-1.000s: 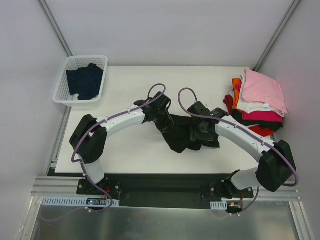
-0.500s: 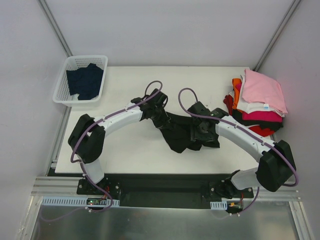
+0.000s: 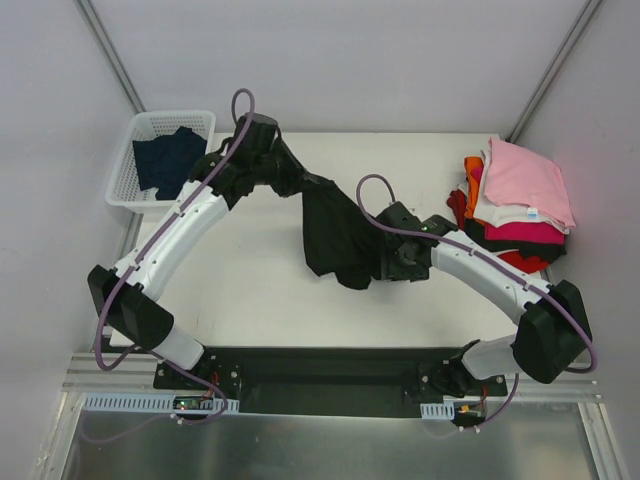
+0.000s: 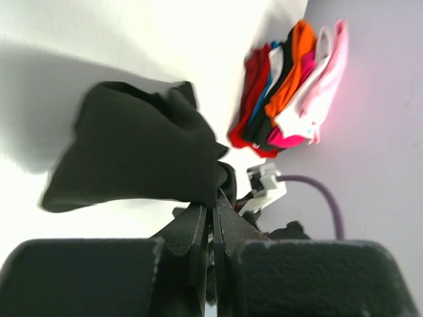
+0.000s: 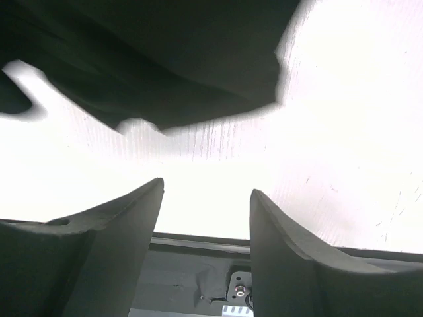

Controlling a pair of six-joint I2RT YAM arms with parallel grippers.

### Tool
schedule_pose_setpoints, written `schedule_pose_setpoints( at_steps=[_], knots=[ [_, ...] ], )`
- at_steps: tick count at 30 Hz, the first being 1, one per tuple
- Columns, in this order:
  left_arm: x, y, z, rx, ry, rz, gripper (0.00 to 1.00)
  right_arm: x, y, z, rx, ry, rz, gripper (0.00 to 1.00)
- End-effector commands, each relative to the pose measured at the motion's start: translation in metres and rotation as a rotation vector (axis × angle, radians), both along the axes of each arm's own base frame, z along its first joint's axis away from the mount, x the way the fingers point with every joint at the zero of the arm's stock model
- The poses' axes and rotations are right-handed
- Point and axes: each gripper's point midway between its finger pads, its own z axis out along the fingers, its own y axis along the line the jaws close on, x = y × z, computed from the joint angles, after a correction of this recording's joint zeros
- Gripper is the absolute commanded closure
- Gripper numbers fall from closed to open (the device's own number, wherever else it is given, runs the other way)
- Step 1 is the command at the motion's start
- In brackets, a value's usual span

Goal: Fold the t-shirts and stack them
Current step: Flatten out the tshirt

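Top external view shows the left claw raised over the far middle of the surface, pinching one end of the black t-shirt. The shirt hangs from it as a crumpled drape running down toward the right claw. The left wrist view confirms the grip: the left claw's jaws are pressed tight together on a bunched fold of the black cloth, though which part of the shirt that fold is, collar, sleeve or hem, cannot be told. In the right wrist view the right claw's fingers stand partly apart with nothing between them, and the shirt's lower edge lies just beyond their tips. The stack of folded t-shirts, pink on top, sits at the far right edge, and a white basket at the far left holds a dark navy t-shirt. The main risk is that a single narrow pinch on bunched fabric slips, or that the shirt spreads unevenly. If the right claw closes where it is, it may catch several layers or none. The drape also hangs close to the right arm's cable and could snag there.
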Motion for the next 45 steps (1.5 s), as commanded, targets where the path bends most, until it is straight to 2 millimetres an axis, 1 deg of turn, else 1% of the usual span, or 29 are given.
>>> schedule_pose_setpoints(
  at_steps=[1,2,3,5,6,8,10,12,13,14,15,16,17,19,20,21,22,23,24,25,26,27,30,31,32,35,38,41,45],
  knots=[
    [0.002,0.021,0.039,0.007,-0.067,0.009,1.0,0.013,0.001,0.023,0.01,-0.07,0.005,0.41],
    [0.003,0.024,0.044,0.005,-0.075,0.014,1.0,0.013,0.001,0.022,0.007,-0.073,0.004,0.41],
    [0.007,0.031,0.058,-0.003,-0.104,0.031,1.0,0.015,0.0,0.022,0.002,-0.075,0.005,0.41],
    [0.007,0.042,0.066,0.017,-0.11,0.041,1.0,0.016,0.0,0.019,-0.004,-0.072,0.011,0.41],
    [0.012,0.052,0.078,0.014,-0.13,0.061,1.0,0.015,0.002,0.015,0.0,-0.064,0.017,0.41],
    [0.01,0.061,0.08,0.037,-0.114,0.053,1.0,0.016,0.005,0.008,0.006,-0.039,0.026,0.39],
    [0.011,0.066,0.087,0.046,-0.126,0.047,1.0,0.016,0.016,-0.004,0.053,0.013,0.037,0.38],
    [0.006,0.069,0.085,0.051,-0.11,0.047,1.0,0.018,0.032,-0.012,0.11,0.053,0.062,0.38],
    [0.003,0.068,0.084,0.047,-0.103,0.041,1.0,0.023,0.041,-0.01,0.137,0.054,0.071,0.38],
    [0.0,0.068,0.081,0.043,-0.094,0.04,1.0,0.025,0.049,-0.021,0.141,0.096,0.085,0.38],
    [-0.003,0.069,0.084,0.035,-0.095,0.042,1.0,0.026,0.064,-0.021,0.197,0.123,0.11,0.38],
    [-0.005,0.069,0.086,0.029,-0.099,0.041,1.0,0.034,0.075,-0.016,0.231,0.116,0.124,0.38],
    [-0.007,0.068,0.091,0.019,-0.106,0.035,1.0,0.038,0.082,-0.025,0.237,0.148,0.126,0.38],
    [-0.013,0.069,0.101,0.004,-0.12,0.033,1.0,0.044,0.099,-0.025,0.295,0.175,0.138,0.38],
    [-0.015,0.069,0.115,-0.01,-0.148,0.028,1.0,0.053,0.11,-0.019,0.326,0.164,0.145,0.38],
    [-0.017,0.066,0.12,-0.017,-0.153,0.007,1.0,0.055,0.117,-0.026,0.345,0.195,0.147,0.39],
    [-0.019,0.064,0.127,-0.026,-0.164,-0.014,1.0,0.058,0.123,-0.027,0.358,0.202,0.148,0.38],
    [-0.022,0.063,0.153,-0.053,-0.226,-0.033,1.0,0.066,0.13,-0.021,0.378,0.191,0.155,0.39],
    [-0.022,0.055,0.156,-0.064,-0.23,-0.088,1.0,0.068,0.135,-0.031,0.381,0.222,0.156,0.39],
    [-0.025,0.053,0.163,-0.072,-0.236,-0.111,1.0,0.07,0.139,-0.031,0.39,0.226,0.157,0.39],
    [-0.03,0.051,0.181,-0.095,-0.285,-0.136,1.0,0.073,0.142,-0.033,0.394,0.233,0.159,0.39],
    [-0.035,0.046,0.185,-0.117,-0.291,-0.18,1.0,0.077,0.149,-0.035,0.408,0.241,0.162,0.39],
    [-0.049,0.047,0.196,-0.126,-0.335,-0.225,1.0,0.083,0.159,-0.038,0.436,0.244,0.178,0.39],
    [-0.055,0.048,0.198,-0.127,-0.346,-0.239,1.0,0.084,0.16,-0.046,0.436,0.261,0.176,0.39],
    [-0.056,0.048,0.197,-0.124,-0.351,-0.247,1.0,0.085,0.164,-0.046,0.449,0.263,0.185,0.39],
    [-0.077,0.054,0.211,-0.124,-0.425,-0.283,1.0,0.089,0.176,-0.051,0.508,0.266,0.211,0.39],
    [-0.092,0.056,0.224,-0.132,-0.494,-0.327,1.0,0.094,0.182,-0.054,0.542,0.262,0.213,0.39],
    [-0.106,0.057,0.234,-0.147,-0.537,-0.362,0.99,0.101,0.182,-0.052,0.563,0.254,0.192,0.39],
    [-0.121,0.057,0.242,-0.181,-0.547,-0.398,0.99,0.112,0.173,-0.052,0.561,0.238,0.164,0.39]
  ],
)
